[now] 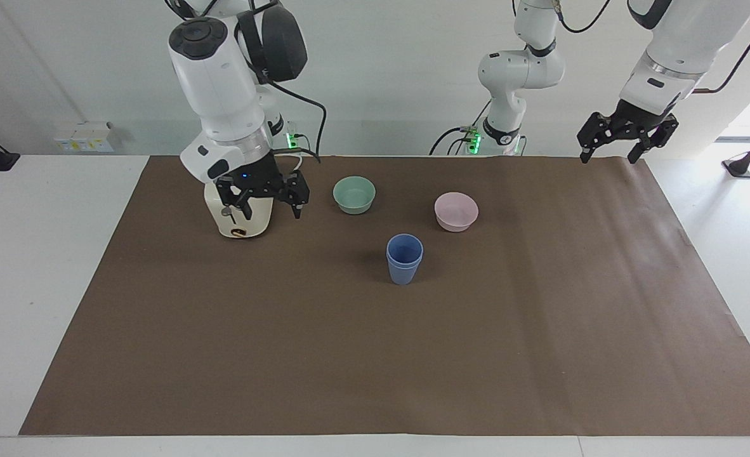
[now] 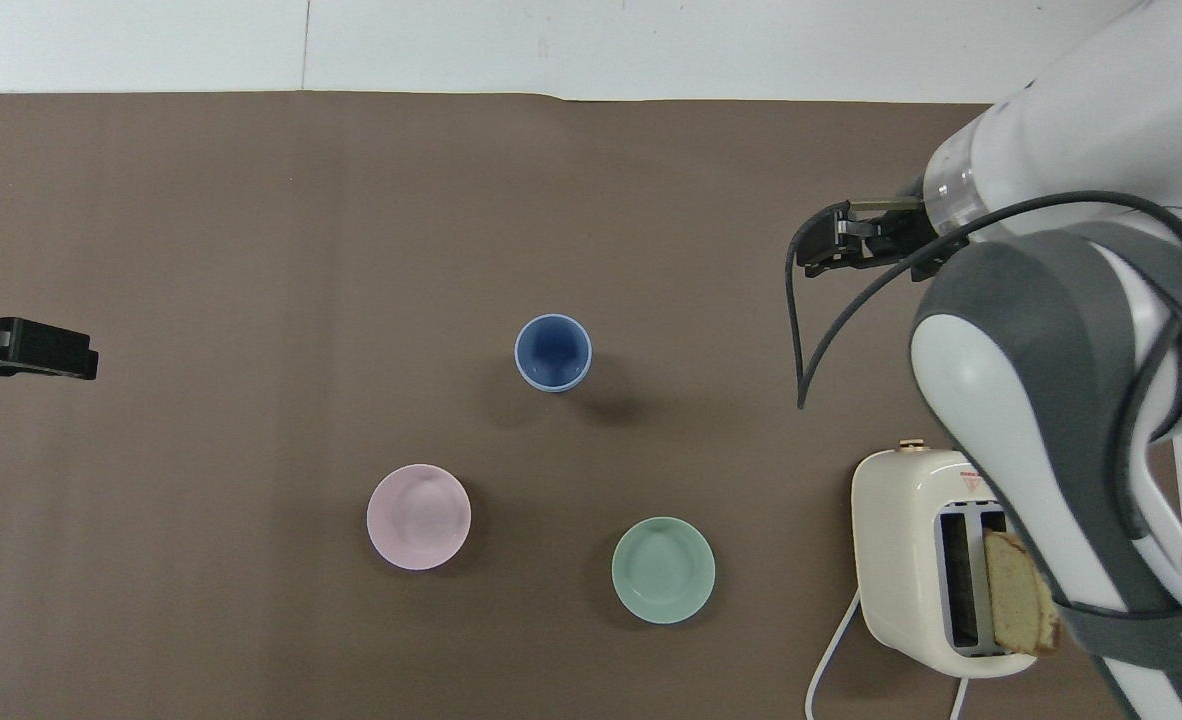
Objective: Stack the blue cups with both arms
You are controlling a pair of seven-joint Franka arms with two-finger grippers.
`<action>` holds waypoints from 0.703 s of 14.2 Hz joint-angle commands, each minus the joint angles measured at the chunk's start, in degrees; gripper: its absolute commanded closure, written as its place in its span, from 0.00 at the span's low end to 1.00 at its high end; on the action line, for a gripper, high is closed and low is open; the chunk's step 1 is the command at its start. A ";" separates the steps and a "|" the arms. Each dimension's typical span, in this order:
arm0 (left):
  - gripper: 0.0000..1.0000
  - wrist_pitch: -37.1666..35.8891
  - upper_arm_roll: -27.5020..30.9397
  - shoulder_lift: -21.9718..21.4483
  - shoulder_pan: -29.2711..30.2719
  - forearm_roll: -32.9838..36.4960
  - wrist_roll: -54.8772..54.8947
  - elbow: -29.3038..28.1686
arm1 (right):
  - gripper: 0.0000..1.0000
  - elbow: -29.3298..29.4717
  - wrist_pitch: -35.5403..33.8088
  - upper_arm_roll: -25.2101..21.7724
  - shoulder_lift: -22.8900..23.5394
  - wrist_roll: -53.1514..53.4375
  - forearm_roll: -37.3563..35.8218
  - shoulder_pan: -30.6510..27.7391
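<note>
Blue cups (image 1: 404,259) stacked, both grippers empty.
We see the right gripper (image 1: 263,197) spread open over bare table, the cups nested mid-table, farther than the bowls, the left gripper (image 1: 626,137) open and waiting; nothing seems left.

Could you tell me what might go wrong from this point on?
1. The open right tool hangs off to the side of the toaster; a low move could knock it or its bread slice.
2. That arm's dangling cable might snag the green bowl.
3. The nested blue cups form a tall, narrow stack that a brush could topple.
The left tool waits aside.
</note>
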 commanded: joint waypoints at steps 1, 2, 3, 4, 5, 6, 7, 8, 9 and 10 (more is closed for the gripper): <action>0.00 0.79 -0.18 -1.13 0.24 -0.43 -0.22 -1.16 | 0.00 1.03 -2.63 -2.82 -1.89 -5.94 -0.64 -1.04; 0.00 0.79 -0.18 -1.04 0.15 -0.43 -0.22 -1.08 | 0.00 1.03 -4.03 -3.88 -2.76 -7.70 -0.64 -1.13; 0.00 0.79 -0.18 -0.95 0.15 -0.43 -0.22 -0.81 | 0.00 0.94 -4.82 -4.58 -3.55 -8.41 -0.64 -1.39; 0.00 0.79 -0.18 -0.86 0.15 -0.34 -0.22 -0.81 | 0.00 0.77 -4.92 -4.59 -4.52 -8.85 -0.90 -1.65; 0.00 0.79 -0.18 -0.86 0.32 -0.34 -0.13 -0.72 | 0.00 0.68 -4.92 -4.59 -5.14 -9.64 -2.12 -2.09; 0.00 0.79 -0.18 -0.95 0.59 -0.43 0.04 -0.81 | 0.00 0.59 -4.92 -4.42 -5.66 -10.26 -2.83 -2.88; 0.00 0.79 -0.18 -0.95 0.68 -0.43 -0.04 -0.99 | 0.00 0.07 -4.92 -4.41 -6.45 -10.44 -2.66 -3.58; 0.00 0.79 -0.18 -1.04 0.33 -0.43 -0.13 -1.16 | 0.00 -0.55 -5.01 -4.41 -6.81 -11.05 -2.58 -4.03; 0.00 1.31 -0.18 -1.04 0.15 -0.51 -0.22 -1.16 | 0.00 -0.81 -5.53 -4.41 -7.16 -11.49 -2.14 -4.55; 0.00 1.66 -0.18 -1.04 0.06 -0.51 -0.31 -1.16 | 0.00 -1.25 -5.97 -4.41 -7.51 -11.58 -1.87 -4.99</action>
